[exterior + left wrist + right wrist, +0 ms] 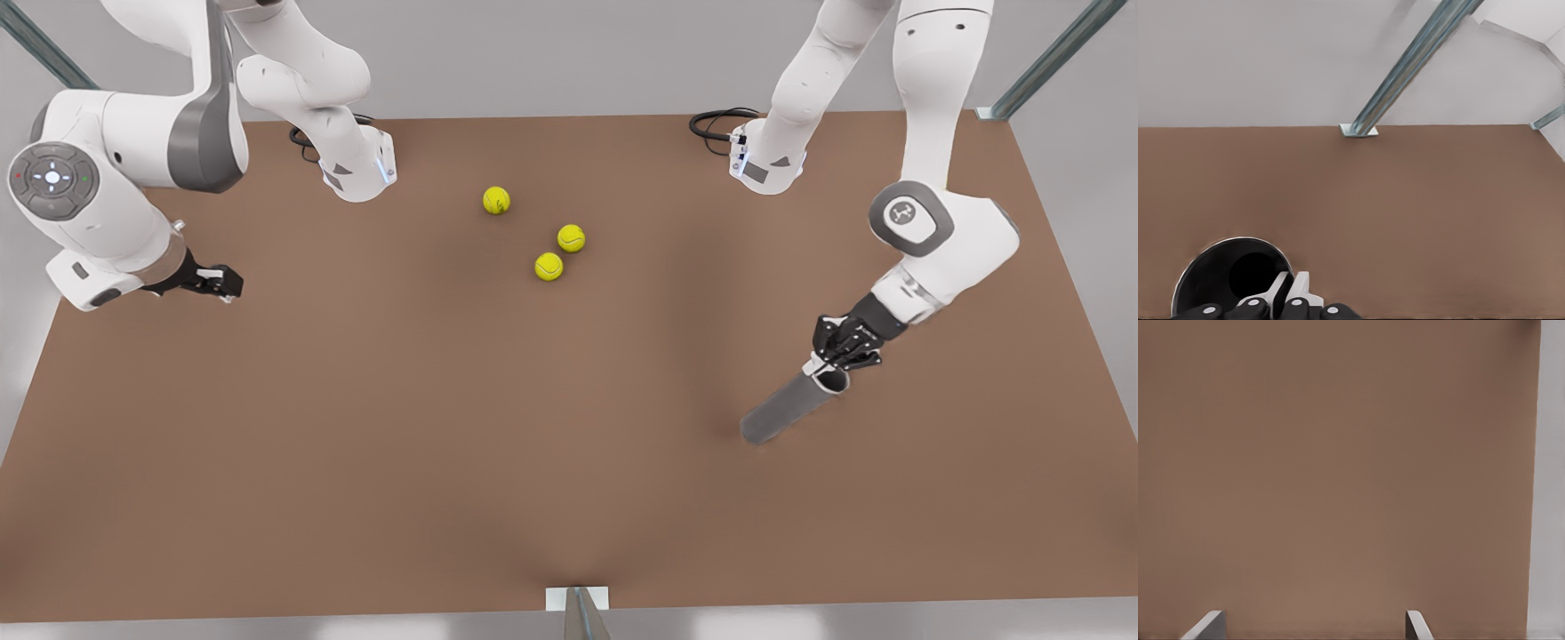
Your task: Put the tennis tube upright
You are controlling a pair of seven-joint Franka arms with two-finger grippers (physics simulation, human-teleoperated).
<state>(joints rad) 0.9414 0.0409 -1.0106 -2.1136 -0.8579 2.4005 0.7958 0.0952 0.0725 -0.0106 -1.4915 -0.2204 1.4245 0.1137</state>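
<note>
At four o'clock on the brown table [444, 444] in the front view: left gripper [829, 363], fingers pinched on the silvery rim of the tennis tube [787, 411], one fingertip [1279, 288] inside the dark open mouth. Tube slanted, rim end raised at the gripper, closed end down on the tabletop toward seven o'clock from the grip. Same hold seen from the left wrist: fingers clamped across the rim of the tube's mouth [1211, 280], bare table beyond, and a metal frame post [1405, 73] rising from the far edge. Well apart, near twelve o'clock: three yellow tennis balls [548, 266] lying loose. Over at nine o'clock, above the table: right gripper [218, 283], waiting, fingers [1205, 627] spread wide with nothing between them
</note>
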